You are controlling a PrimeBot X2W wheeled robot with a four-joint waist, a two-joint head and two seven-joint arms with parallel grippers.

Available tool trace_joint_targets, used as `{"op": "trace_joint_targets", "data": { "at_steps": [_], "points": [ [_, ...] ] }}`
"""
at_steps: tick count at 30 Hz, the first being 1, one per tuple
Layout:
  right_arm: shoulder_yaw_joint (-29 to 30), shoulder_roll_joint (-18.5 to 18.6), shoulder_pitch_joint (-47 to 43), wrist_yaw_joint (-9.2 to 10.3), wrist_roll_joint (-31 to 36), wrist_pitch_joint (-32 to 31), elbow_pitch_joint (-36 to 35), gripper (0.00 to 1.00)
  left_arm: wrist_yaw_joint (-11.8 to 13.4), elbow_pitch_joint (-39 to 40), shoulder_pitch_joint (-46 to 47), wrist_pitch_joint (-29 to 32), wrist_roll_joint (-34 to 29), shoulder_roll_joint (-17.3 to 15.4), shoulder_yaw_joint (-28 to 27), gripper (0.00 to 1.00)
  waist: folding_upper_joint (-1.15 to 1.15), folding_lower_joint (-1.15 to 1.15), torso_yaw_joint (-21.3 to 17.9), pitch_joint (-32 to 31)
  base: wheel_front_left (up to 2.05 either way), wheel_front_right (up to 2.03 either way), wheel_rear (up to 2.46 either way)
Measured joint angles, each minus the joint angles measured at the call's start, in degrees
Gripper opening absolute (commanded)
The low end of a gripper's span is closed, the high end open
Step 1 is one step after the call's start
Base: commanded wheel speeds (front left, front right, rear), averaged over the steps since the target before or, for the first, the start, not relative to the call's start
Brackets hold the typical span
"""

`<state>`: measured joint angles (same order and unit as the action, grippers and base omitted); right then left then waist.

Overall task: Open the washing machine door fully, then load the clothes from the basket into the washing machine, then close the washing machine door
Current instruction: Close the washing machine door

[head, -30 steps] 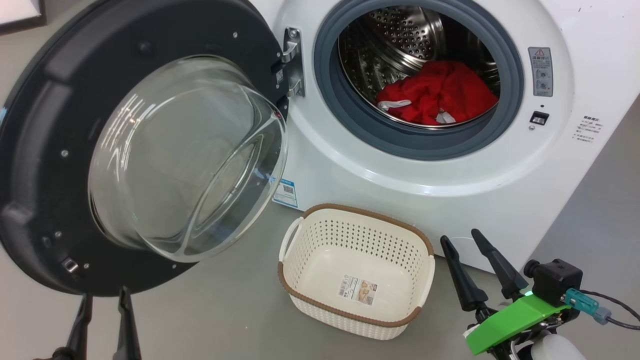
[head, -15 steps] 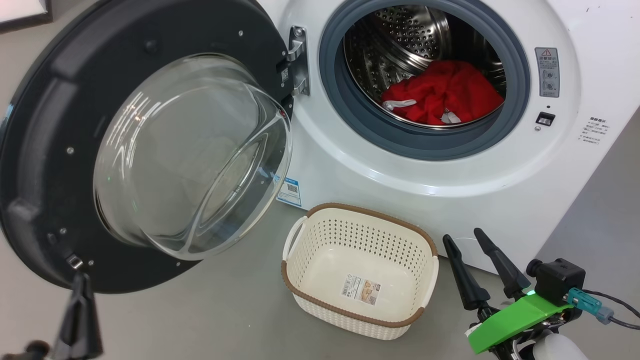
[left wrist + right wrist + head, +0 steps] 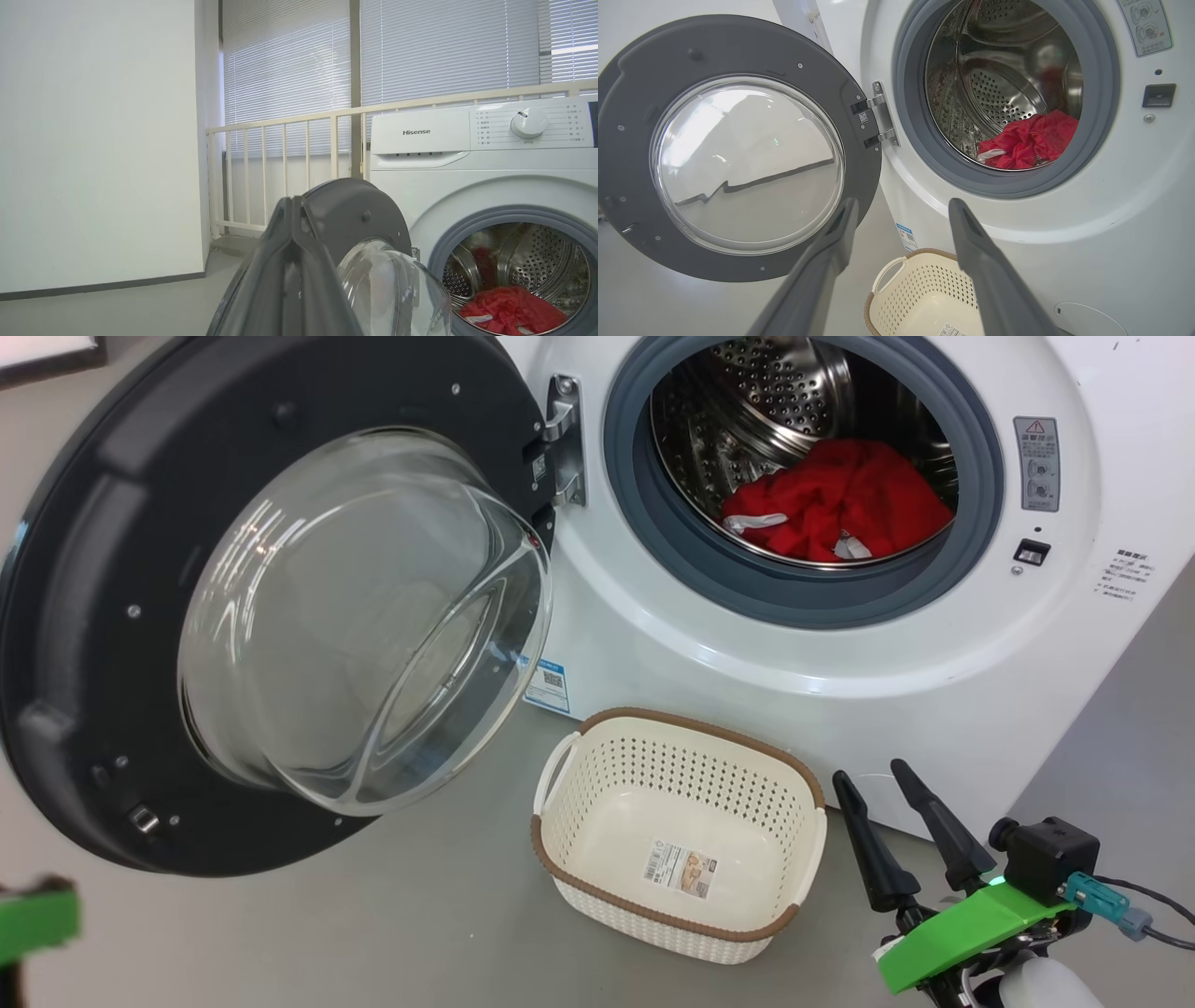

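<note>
Two long dark fingers of the left gripper (image 3: 293, 219) are pressed flat together, with nothing between them; the round washing machine door (image 3: 84, 569) stands just behind them, swung wide, glossy black around a clear bulging glass bowl (image 3: 373, 616). The clothes (image 3: 840, 499), crumpled red fabric with a little white, lie low in the perforated steel drum (image 3: 775, 383) of the white boxy washing machine (image 3: 653, 644), inside its smooth grey seal (image 3: 653, 541); the basket (image 3: 672, 723), cream perforated plastic with a brown woven-look rim, stands on the grey floor (image 3: 373, 915) before the machine, a label (image 3: 683, 870) on its bottom; the right gripper (image 3: 868, 770), near the basket, has its tapered fingers spread wide and grips nothing.
</note>
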<state>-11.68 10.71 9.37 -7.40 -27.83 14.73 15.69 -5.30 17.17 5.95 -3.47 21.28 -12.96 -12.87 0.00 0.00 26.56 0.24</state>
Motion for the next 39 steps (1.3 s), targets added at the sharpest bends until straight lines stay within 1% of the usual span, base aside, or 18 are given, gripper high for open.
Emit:
{"op": "trace_joint_targets", "data": {
  "at_steps": [4, 8, 10, 12, 16, 17, 18, 21, 26, 28, 32, 36, 39],
  "points": [
    [0.05, 0.03, -0.01, 0.0, 0.0, 0.0, -0.03, 1.0, -0.04, 1.61, 5.23, 4.01, 4.55, -2.41, -2.23, 0.0, 0.0, 0.0, -0.16, 0.21, 0.0, 0.0, 0.0],
    [0.09, 0.02, -0.01, 0.0, 0.01, 0.0, -0.04, 1.0, -0.07, -0.81, 10.97, 8.34, 11.54, -4.67, -5.7, 0.0, 0.0, 0.0, -0.43, 0.53, 0.0, 0.0, 0.0],
    [0.13, 0.0, -0.01, 0.0, 0.01, 0.0, -0.04, 1.0, 0.11, -3.9, 13.93, 10.91, 15.91, -5.14, -7.72, 0.0, 0.0, 0.0, -0.59, 0.75, 0.0, 0.0, 0.0],
    [0.27, -0.02, -0.01, 0.0, 0.01, 0.0, -0.04, 1.0, 0.9, -7.81, 16.41, 13.71, 20.85, -5.19, -9.72, 0.0, 0.0, 0.0, -0.79, 0.95, 0.0, 0.0, 0.0],
    [0.65, -0.05, -0.01, 0.0, 0.01, 0.0, -0.1, 1.0, 3.2, -16.41, 20.68, 18.86, 28.92, -5.43, -13.21, 0.0, 0.0, 0.0, -1.06, 1.3, 0.0, 0.0, 0.0],
    [0.69, -0.07, -0.01, 0.0, 0.01, 0.0, -0.1, 1.0, 3.9, -18.82, 21.78, 20.15, 30.61, -5.5, -13.94, 0.0, 0.0, 0.0, -1.12, 1.37, 0.0, 0.0, 0.0],
    [0.69, -0.07, -0.01, 0.0, 0.01, 0.0, -0.1, 1.0, 3.9, -18.82, 21.78, 20.15, 30.61, -5.5, -13.94, 0.0, 0.0, 0.0, -1.12, 1.37, 0.0, 0.0, 0.0],
    [0.73, -0.18, -0.01, 0.0, 0.01, 0.0, -0.1, 1.0, 5.9, -26.13, 25.07, 24.1, 35.59, -5.73, -15.77, 0.0, 0.0, 0.0, -1.33, 1.46, 0.0, 0.0, 0.0],
    [0.62, -0.35, 0.0, 0.0, 0.01, 0.0, -0.1, 1.0, 9.28, -36.75, 29.17, 28.73, 40.62, -6.82, -18.55, 0.0, 0.0, 0.0, -1.87, 1.42, 0.0, 0.0, 0.0],
    [0.62, -0.38, 0.01, 0.0, 0.01, 0.0, -0.11, 1.0, 10.45, -41.01, 30.25, 31.17, 42.09, -7.77, -18.97, 0.0, 0.0, 0.0, -2.21, 1.43, 0.0, 0.0, 0.0],
    [0.63, -0.35, 0.01, 0.0, 0.01, 0.0, -0.1, 1.0, 12.29, -47.09, 31.36, 34.96, 43.02, -9.37, -18.92, 0.0, 0.0, 0.0, -2.91, 1.48, 0.0, 0.0, 0.0],
    [0.64, -0.26, 0.02, 0.0, 0.01, 0.0, -0.1, 1.0, 12.62, -51.08, 32.53, 36.33, 43.01, -10.37, -18.09, 0.0, 0.0, 0.0, -3.47, 1.7, 0.0, 0.0, 0.0],
    [0.42, -0.26, 0.08, 0.0, 0.01, 0.0, -0.09, 1.0, 12.57, -53.47, 33.7, 37.35, 43.01, -10.39, -17.07, 0.0, 0.0, 0.0, -3.91, 1.87, 0.0, 0.0, 0.0]
  ]
}}
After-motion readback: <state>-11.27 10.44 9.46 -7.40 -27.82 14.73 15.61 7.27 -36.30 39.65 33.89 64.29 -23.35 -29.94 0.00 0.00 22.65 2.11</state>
